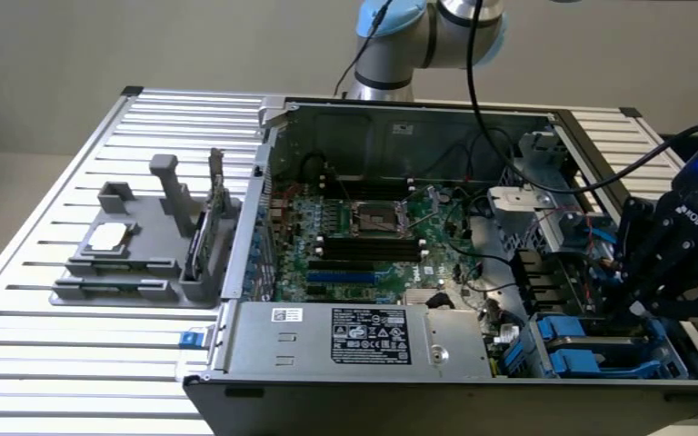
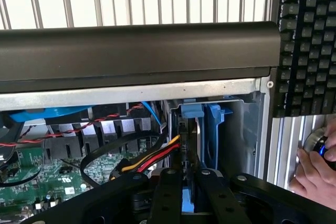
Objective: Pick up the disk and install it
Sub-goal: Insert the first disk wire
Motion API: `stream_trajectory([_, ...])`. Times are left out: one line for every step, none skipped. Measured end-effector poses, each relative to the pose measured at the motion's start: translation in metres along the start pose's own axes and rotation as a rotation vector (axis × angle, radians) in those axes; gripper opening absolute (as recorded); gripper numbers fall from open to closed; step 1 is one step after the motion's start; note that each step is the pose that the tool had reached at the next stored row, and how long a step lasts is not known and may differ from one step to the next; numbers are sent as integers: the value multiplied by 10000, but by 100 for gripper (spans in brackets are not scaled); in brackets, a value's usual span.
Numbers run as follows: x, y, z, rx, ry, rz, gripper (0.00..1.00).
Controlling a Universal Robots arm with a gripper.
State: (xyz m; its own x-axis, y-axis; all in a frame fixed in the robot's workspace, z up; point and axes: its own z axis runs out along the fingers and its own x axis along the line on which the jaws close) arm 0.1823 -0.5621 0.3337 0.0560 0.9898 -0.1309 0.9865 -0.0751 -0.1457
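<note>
The disk (image 2: 188, 203) stands edge-on between my fingers, with its thin blue carrier showing. My gripper (image 2: 188, 176) is shut on it and holds it upright in the slot of a blue drive bay (image 2: 212, 129), just inside the computer case's wall. In the exterior view my gripper (image 1: 643, 304) hangs low over the drive bays (image 1: 580, 350) at the case's right end, and it hides the disk there.
The open computer case (image 1: 264, 182) lies on a slatted metal table (image 1: 58, 363), with the motherboard (image 1: 362, 227) and a grey power supply box (image 1: 362, 336) inside. Red and yellow cables (image 2: 152, 158) run beside the bay. A grey fixture (image 1: 143, 254) stands on the exterior view's left. A keyboard (image 2: 310, 40) and a person's hand (image 2: 315, 169) lie outside the case.
</note>
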Motion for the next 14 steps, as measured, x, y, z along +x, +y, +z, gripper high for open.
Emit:
stream_trajectory([1,3,1,2,0,0,16])
stream_trajectory([1,9,3,6,1,-1,16])
stream_trajectory([2,13,4,7,1,0,16])
stream_trajectory([2,18,5,7,1,0,16])
stream_trajectory([3,21,7,9,1,0,16])
stream_trajectory([3,23,8,8,-1,-1,16])
stream_trajectory([3,24,11,8,-1,0,16])
stream_trajectory([4,25,16,9,0,-1,16])
stream_trajectory([4,26,21,9,1,-2,16])
stream_trajectory([4,27,26,10,-1,-2,16])
stream_trajectory([3,27,29,9,-3,-1,16])
stream_trajectory([3,28,33,8,-4,0,16])
stream_trajectory([2,28,34,8,-4,0,16])
stream_trajectory([2,28,35,8,-3,-1,16])
